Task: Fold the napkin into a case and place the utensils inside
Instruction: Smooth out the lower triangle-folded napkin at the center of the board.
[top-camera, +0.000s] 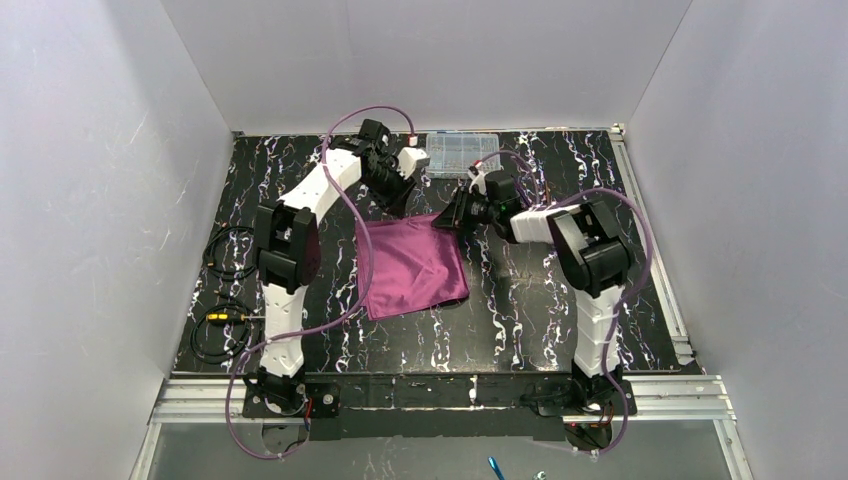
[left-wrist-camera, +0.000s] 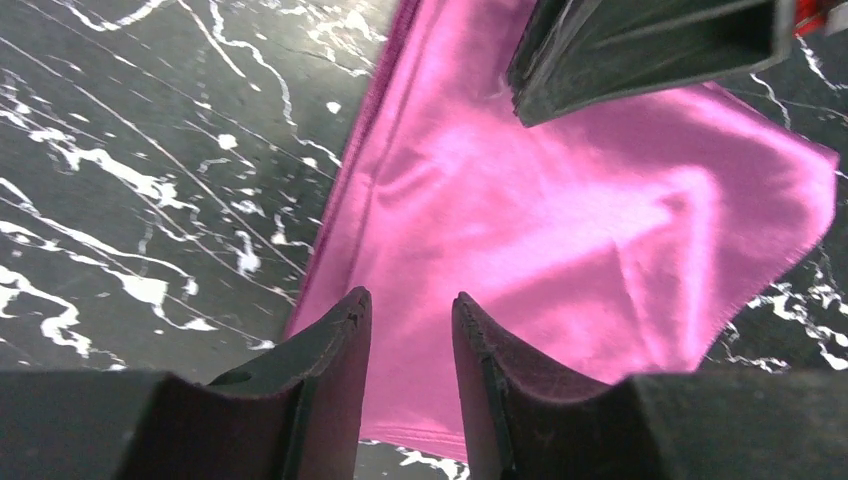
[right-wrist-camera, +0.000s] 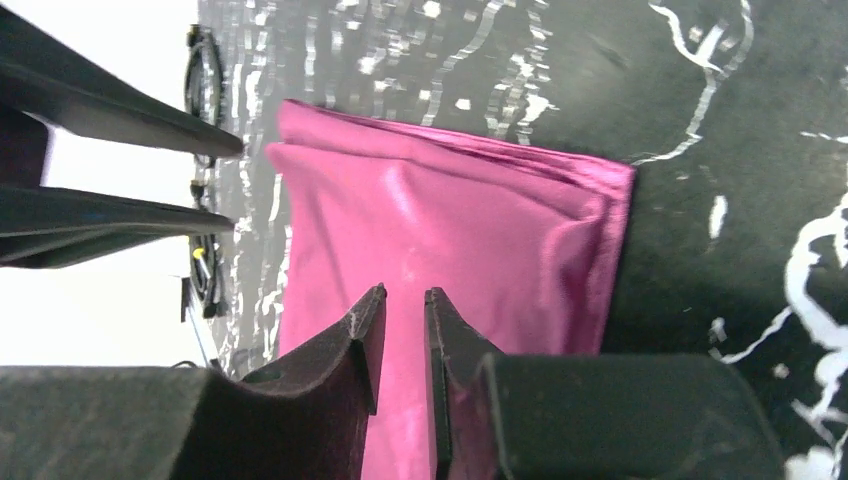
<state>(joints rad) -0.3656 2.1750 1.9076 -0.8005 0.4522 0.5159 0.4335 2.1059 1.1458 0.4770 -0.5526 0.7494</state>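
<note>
Plum napkin (top-camera: 412, 265), folding unfinished; left gripper (left-wrist-camera: 410, 300) and right gripper (right-wrist-camera: 405, 292) at its twelve-o'clock edge, slightly parted, empty; next: pinch edge, fold.

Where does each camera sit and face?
Top external: above and behind the bases, looking down on the table, left arm, right arm, napkin and clear compartment box.
Left wrist: on the left arm, looking past its own jaws onto the napkin.
Right wrist: on the right arm, looking past its own jaws along the napkin.
Shared: all three show the napkin; each wrist view also catches the other arm's jaws.
</note>
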